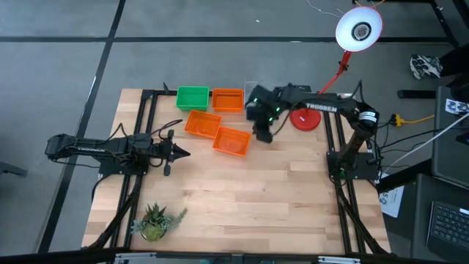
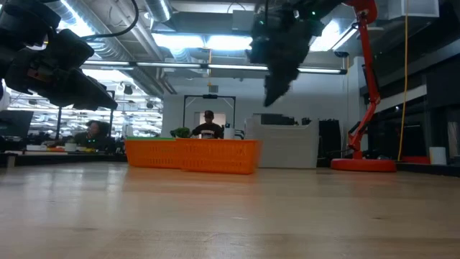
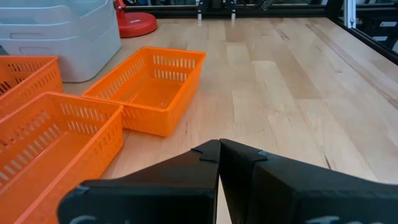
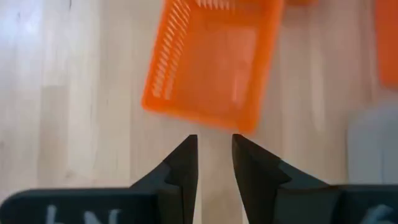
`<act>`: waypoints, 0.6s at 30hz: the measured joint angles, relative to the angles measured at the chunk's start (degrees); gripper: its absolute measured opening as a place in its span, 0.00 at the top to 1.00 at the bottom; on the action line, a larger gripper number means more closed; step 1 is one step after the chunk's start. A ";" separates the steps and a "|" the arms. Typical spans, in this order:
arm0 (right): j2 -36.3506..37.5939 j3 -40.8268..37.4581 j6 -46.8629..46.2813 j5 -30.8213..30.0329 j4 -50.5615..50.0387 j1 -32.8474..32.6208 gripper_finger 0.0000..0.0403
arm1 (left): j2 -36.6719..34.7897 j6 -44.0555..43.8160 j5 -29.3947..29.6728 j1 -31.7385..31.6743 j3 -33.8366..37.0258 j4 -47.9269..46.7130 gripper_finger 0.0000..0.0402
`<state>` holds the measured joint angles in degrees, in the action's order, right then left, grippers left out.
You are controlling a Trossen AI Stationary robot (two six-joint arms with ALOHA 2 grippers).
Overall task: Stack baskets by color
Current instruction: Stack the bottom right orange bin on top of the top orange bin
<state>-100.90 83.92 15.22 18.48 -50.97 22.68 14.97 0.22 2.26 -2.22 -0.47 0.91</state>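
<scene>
Clearly the orange step is in hand: the right gripper (image 4: 214, 158), jaws partly open and empty, hovers just beside the nearest orange basket (image 1: 232, 140), so next it must drop onto that rim, while the left gripper (image 1: 181, 152) waits closed.

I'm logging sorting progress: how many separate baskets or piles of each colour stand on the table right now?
Orange baskets: 3, none stacked
Green pile: 1, how many are nested in it cannot be told
White pile: 1, how many are nested in it is unclear
Total: 5 separate baskets or piles
</scene>
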 joint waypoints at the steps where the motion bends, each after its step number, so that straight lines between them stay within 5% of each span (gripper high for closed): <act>1: -0.42 0.00 -0.02 -0.86 1.73 -1.53 0.76 | 0.00 0.00 0.01 -0.02 0.00 0.00 1.00; 8: -4.37 -0.02 0.10 -20.83 19.38 -9.71 0.76 | -0.01 -0.01 0.01 0.00 0.00 0.01 1.00; 18: -11.93 -0.09 -3.18 -20.56 23.55 -7.63 0.76 | -0.01 0.01 0.00 0.00 0.00 0.02 1.00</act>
<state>-112.83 83.83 12.05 -2.08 -27.42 15.05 14.96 0.23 2.26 -2.22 -0.47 0.93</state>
